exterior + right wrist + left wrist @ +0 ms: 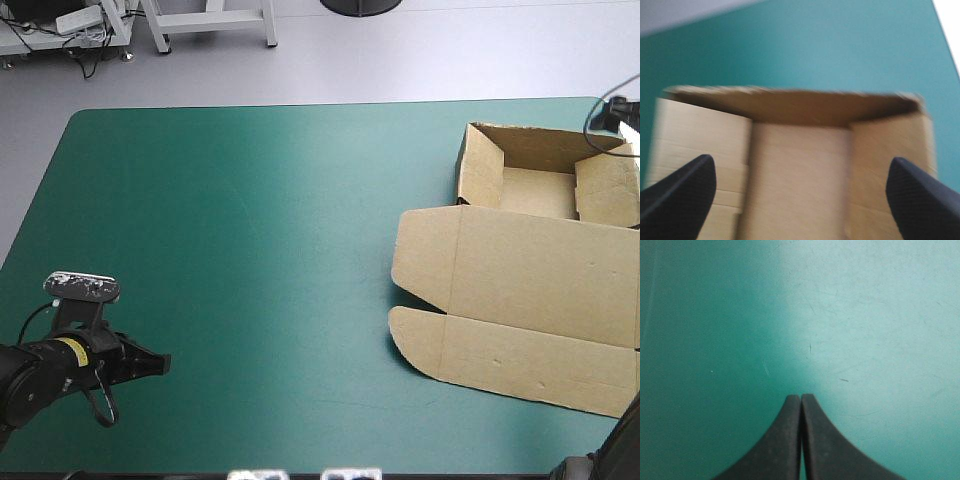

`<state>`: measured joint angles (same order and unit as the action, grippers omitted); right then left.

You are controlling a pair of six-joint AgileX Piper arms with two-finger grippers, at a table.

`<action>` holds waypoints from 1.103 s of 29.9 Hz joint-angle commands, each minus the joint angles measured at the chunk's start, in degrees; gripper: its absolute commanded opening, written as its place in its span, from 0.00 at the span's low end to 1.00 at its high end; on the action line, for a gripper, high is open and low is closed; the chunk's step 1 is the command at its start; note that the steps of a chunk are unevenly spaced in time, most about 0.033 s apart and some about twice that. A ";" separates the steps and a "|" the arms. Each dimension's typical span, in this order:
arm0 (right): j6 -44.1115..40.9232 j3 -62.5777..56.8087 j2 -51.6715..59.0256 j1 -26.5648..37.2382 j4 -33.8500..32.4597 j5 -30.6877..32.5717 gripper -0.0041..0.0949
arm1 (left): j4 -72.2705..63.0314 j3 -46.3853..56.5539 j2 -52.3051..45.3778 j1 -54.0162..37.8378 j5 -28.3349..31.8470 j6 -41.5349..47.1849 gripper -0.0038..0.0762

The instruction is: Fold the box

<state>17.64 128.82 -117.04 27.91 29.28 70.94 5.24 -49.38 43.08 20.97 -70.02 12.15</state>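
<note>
Far left, near the front edge, the left gripper point(158, 364) sits low over the surface point(250, 250), pointing right. From its own wrist view its black fingers point(785, 440) are pressed together into one pointed arch, nothing between them, just teal-green cover ahead. Moving across the middle, it's bare teal-green cover all the way.

Now the right side, and here's the box point(520, 280)! It lies well apart from the left gripper, its right side running out of the high view. It runs far to near: the tray point(482, 165) is at the far end, opening upward, walls raised, and only its own brown floor shows inside. The lid point(540, 270) lies flat toward the near edge, with two rounded flaps point(415, 340) pointing left toward the middle of the surface.

And the right gripper point(800, 162): its wrist view looks into the tray, fingers point(680, 195) spread wide, one over each side of the tray, holding nothing. The view is blurred.
</note>
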 commanded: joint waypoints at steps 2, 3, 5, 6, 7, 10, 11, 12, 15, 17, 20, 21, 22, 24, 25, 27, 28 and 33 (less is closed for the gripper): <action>8.56 4.54 12.34 -4.32 13.95 0.94 0.56 | 1.04 -1.59 -0.34 0.21 3.74 0.30 0.04; 9.33 4.85 14.36 -5.98 13.67 0.94 0.45 | 1.04 -1.59 -0.34 0.21 4.07 0.30 0.04; 11.11 5.09 18.39 -9.64 12.60 0.94 0.17 | 1.18 -1.59 -0.34 0.21 4.60 0.06 0.04; 12.02 5.09 20.30 -11.65 11.53 0.94 0.05 | 1.18 -1.59 -0.34 0.21 4.72 -0.33 0.04; 12.46 5.09 22.18 -13.74 10.09 0.94 0.03 | 1.30 -1.59 -0.34 0.21 4.72 -0.78 0.04; 11.57 4.71 26.74 -20.19 4.86 0.94 0.02 | 2.29 -1.59 -0.34 0.21 4.85 -1.72 0.04; 10.31 4.72 27.74 -22.16 2.77 0.94 0.02 | 3.02 -1.59 -0.34 0.21 4.85 -1.72 0.04; 8.95 4.72 28.83 -24.65 -0.16 0.94 0.02 | 3.67 -1.59 -0.34 0.21 4.85 -1.72 0.04; 3.90 4.72 31.00 -31.81 -10.31 1.05 0.02 | 5.03 -1.59 -0.34 0.21 4.85 -1.72 0.04; 0.07 4.33 31.93 -35.96 -16.30 1.05 0.02 | 5.64 -1.59 -0.34 0.21 4.98 -1.61 0.04; -2.57 -0.32 34.01 -39.38 -18.54 1.05 0.02 | 5.97 -1.59 -0.34 0.21 5.54 -1.18 0.04; -2.77 -3.13 35.02 -40.33 -18.39 1.05 0.02 | 5.87 -1.59 -0.34 0.21 6.16 -1.05 0.04; -2.77 -6.42 35.78 -40.85 -18.30 1.05 0.02 | 5.87 -1.59 -0.34 0.21 6.70 -1.05 0.04; -2.63 -13.73 37.82 -41.75 -18.81 1.05 0.02 | 5.87 -1.59 -0.34 0.21 6.98 -1.05 0.04; -2.63 -16.81 38.63 -42.19 -19.50 1.05 0.02 | 5.87 -1.59 -0.34 0.21 6.98 -1.05 0.04; -2.08 -24.60 40.69 -42.22 -20.83 1.05 0.02 | 5.87 -1.59 -0.34 0.21 6.98 -1.05 0.04; -2.08 -27.72 41.81 -42.22 -21.48 1.05 0.02 | 5.87 -1.59 -0.34 0.21 6.98 -0.90 0.04; -2.20 -44.34 46.95 -42.22 -23.25 1.05 0.02 | 5.87 -1.59 -0.34 0.21 7.37 -0.79 0.04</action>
<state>15.26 89.68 -74.31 -14.30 6.96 71.66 10.32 -49.38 43.08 20.97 -65.43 10.88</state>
